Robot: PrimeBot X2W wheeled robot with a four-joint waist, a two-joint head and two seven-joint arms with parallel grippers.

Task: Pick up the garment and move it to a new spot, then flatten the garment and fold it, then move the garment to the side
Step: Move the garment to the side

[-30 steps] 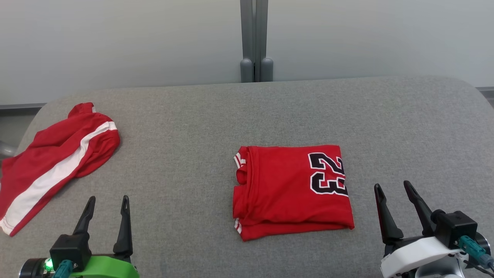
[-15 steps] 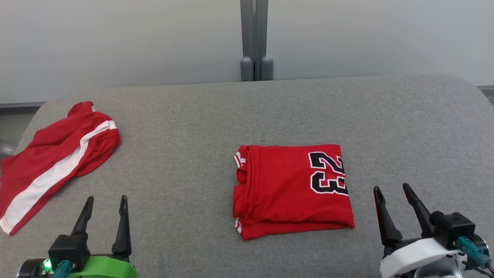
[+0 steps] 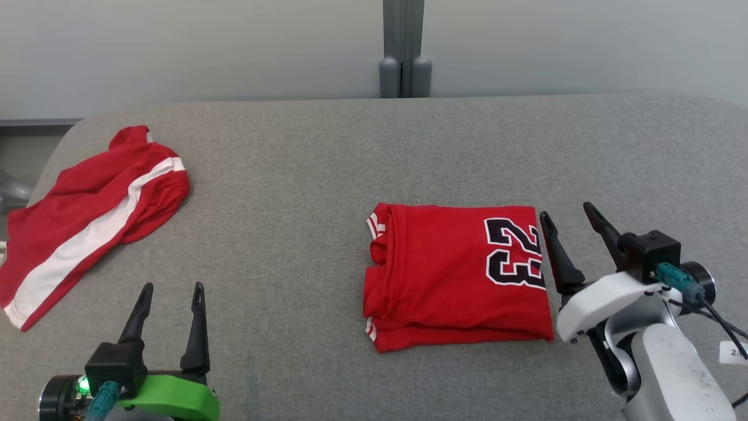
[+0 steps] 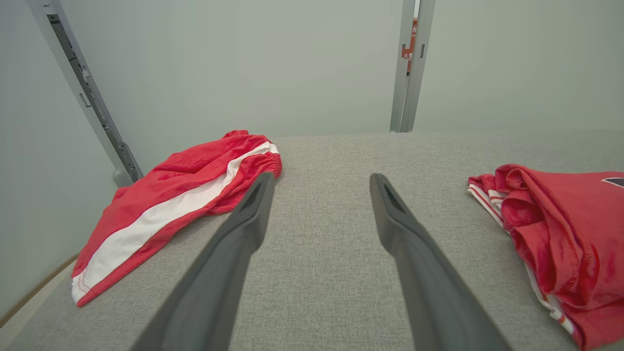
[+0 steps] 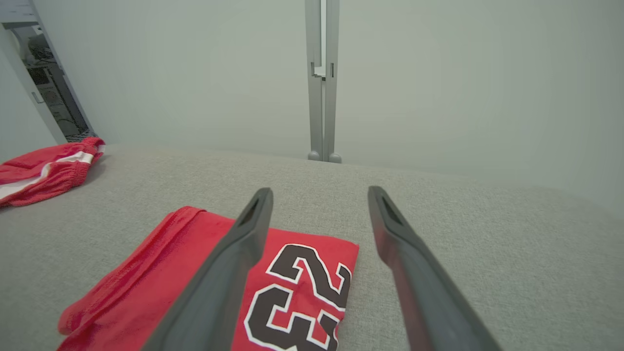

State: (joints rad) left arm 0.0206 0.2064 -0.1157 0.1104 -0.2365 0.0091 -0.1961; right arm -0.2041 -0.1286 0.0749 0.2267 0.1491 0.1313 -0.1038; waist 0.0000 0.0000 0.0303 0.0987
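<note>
1. Head view, lower left: I see my left gripper spread open and empty over the grey table.
2. Centre right: the folded red jersey lies flat; my right gripper, open and empty, sits just beside its numbered edge.
3. Upper left: red shorts lie crumpled.

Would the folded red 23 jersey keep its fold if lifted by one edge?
Probably not: the folded jersey is soft cloth with loose layers bunched at its left edge, so it would likely droop and unfold. So thin, it is probably light. Pushed over the grey fabric surface, it may wrinkle rather than slide.
</note>
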